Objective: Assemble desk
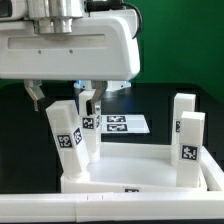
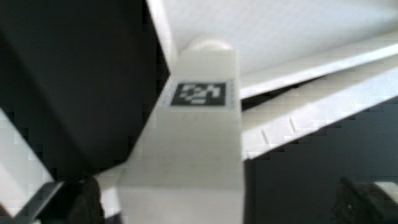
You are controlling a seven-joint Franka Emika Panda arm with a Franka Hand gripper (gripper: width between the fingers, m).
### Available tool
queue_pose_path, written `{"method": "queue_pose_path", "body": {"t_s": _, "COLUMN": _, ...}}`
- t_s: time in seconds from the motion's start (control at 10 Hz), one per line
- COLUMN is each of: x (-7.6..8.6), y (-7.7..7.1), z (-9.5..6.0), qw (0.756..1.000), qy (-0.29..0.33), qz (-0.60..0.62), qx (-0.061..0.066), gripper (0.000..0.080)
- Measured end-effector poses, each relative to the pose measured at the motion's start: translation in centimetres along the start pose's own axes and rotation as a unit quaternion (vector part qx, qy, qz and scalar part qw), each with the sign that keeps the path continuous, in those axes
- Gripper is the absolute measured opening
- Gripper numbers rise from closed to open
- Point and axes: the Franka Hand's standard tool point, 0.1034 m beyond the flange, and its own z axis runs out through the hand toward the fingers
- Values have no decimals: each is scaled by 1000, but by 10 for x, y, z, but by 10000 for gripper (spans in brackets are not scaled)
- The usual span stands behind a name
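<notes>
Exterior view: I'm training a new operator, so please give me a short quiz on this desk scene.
1. How many legs stand upright on the tabletop?
2. True or false: the end effector is clamped shut on a leg.
3. What lies on the black table behind the tabletop? A) a screwdriver B) the marker board C) a fallen leg

Key: 1. Three. 2. False: it is open, its fingers apart on either side of the leg nearest the exterior view's left. 3. B.

Bright even lighting, soft low-resolution frames, wrist view blurred up close
</notes>
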Motion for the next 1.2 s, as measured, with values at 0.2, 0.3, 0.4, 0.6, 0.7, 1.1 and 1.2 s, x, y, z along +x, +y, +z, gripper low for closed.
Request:
{"method": "queue_pose_path", "body": {"t_s": 0.2, "x": -1, "y": -6, "z": 5, "qw": 1000, "qy": 8, "qz": 8, "qx": -1, "gripper": 648}}
{"method": "queue_pose_path", "body": {"t_s": 0.3, "x": 0, "y": -5, "z": 5, "qw": 1000, "qy": 7, "qz": 11, "qx": -1, "gripper": 648}}
{"method": "queue_pose_path", "body": {"t_s": 0.4, "x": 0, "y": -5, "z": 5, "qw": 1000, "qy": 7, "qz": 13, "qx": -1, "gripper": 536}}
{"method": "queue_pose_path", "body": {"t_s": 0.6, "x": -1, "y": -5, "z": 6, "qw": 997, "qy": 7, "qz": 77, "qx": -1, "gripper": 352}}
{"method": "queue_pose_path", "body": {"t_s": 0.7, "x": -1, "y": -6, "z": 6, "qw": 995, "qy": 7, "qz": 98, "qx": 0, "gripper": 284}}
{"method": "queue_pose_path", "body": {"t_s": 1.1, "x": -2, "y": -16, "z": 6, "qw": 940, "qy": 13, "qz": 342, "qx": 6, "gripper": 284}}
{"method": "queue_pose_path", "body": {"t_s": 1.2, "x": 0, "y": -20, "z": 6, "qw": 901, "qy": 10, "qz": 432, "qx": 24, "gripper": 284}}
